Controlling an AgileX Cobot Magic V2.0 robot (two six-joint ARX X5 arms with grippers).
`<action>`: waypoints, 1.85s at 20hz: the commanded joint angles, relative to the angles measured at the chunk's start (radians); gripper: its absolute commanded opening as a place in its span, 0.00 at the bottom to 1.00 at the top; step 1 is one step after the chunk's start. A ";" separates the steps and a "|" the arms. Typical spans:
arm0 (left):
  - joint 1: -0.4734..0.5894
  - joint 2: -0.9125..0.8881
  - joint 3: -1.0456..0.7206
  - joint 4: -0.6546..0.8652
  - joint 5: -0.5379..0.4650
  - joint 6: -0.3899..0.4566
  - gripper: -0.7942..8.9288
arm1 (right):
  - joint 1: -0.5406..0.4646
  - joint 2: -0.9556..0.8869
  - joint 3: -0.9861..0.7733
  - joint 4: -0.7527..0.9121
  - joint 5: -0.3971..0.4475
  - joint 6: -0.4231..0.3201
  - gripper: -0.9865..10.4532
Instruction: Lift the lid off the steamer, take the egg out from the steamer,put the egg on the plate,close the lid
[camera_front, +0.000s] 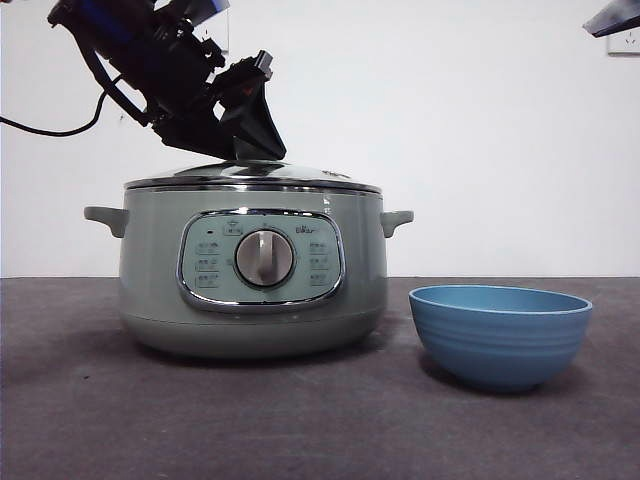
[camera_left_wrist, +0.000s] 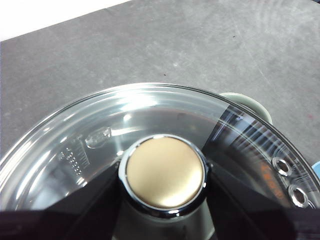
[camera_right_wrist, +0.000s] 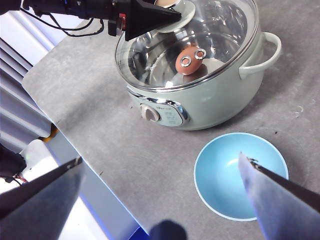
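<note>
A: While the lid's sitting shut, what's biggest on the table?

B: Big round sage-green electric steamer (camera_front: 250, 270) w/ side handles & silver dial, standing on the dark grey table (camera_front: 80, 420). Just beside it, not touching: deep blue ridged bowl, i.e. the plate (camera_front: 500, 335).

A: And the lid?

B: Clear domed glass lid (camera_right_wrist: 220, 35) w/ steel rim is resting seated on the steamer. Its pale knob (camera_left_wrist: 165, 172) is lying directly btwn the left gripper (camera_front: 255, 125) jaws – they're flanking it on both sides, close in. They're clamping it.

A: Egg?

B: Small reddish-brown egg (camera_right_wrist: 190, 60) is lying inside the steamer, under the glass, near the middle.

A: Right arm?

B: Right gripper (camera_right_wrist: 160, 172) is hovering high, jaws spread wide, above the plate side. It's the nearer arm for plate work; left is the one on the lid.

A: So next?

B: Prob. keep squeezing the knob, lift straight up; knob's axis is vertical. White wall behind, plenty of room around.
</note>
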 joint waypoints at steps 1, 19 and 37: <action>-0.001 -0.026 0.000 0.045 0.002 0.000 0.07 | 0.002 0.000 0.004 0.003 0.000 0.001 0.58; -0.001 -0.655 0.000 -0.338 -0.088 0.000 0.07 | 0.080 0.052 0.022 0.303 0.010 0.272 0.58; -0.001 -1.064 0.000 -0.809 -0.267 -0.048 0.07 | 0.462 0.771 0.570 0.259 0.431 0.287 0.58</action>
